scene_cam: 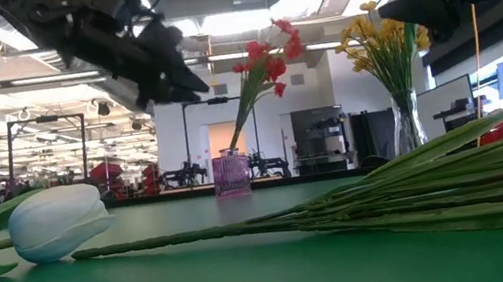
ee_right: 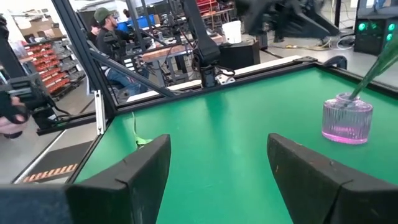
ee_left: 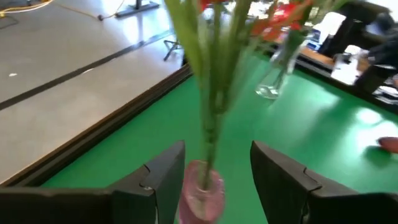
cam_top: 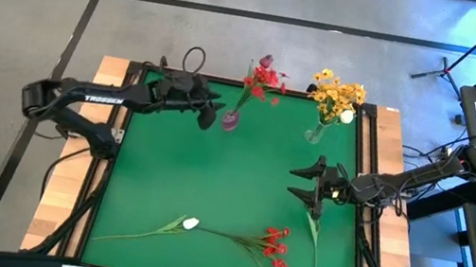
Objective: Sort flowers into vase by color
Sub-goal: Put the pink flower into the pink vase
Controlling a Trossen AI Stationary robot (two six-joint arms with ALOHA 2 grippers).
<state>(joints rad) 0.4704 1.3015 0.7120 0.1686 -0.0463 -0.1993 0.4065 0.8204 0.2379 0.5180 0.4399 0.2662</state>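
High view: left end effector (cam_top: 215,111) wide beside the pink vase (cam_top: 230,120); right end effector (cam_top: 304,184) wide, empty.

The left arm reaches in from the table's left side toward the far edge, its forearm nearly level, and the left gripper (cam_top: 210,113) hangs above the surface with its two dark fingers (ee_left: 163,180) spread apart and nothing between them. The right arm stretches in from the right side at mid-table, and the right gripper (cam_top: 305,184) points leftward, jaws wide and empty.
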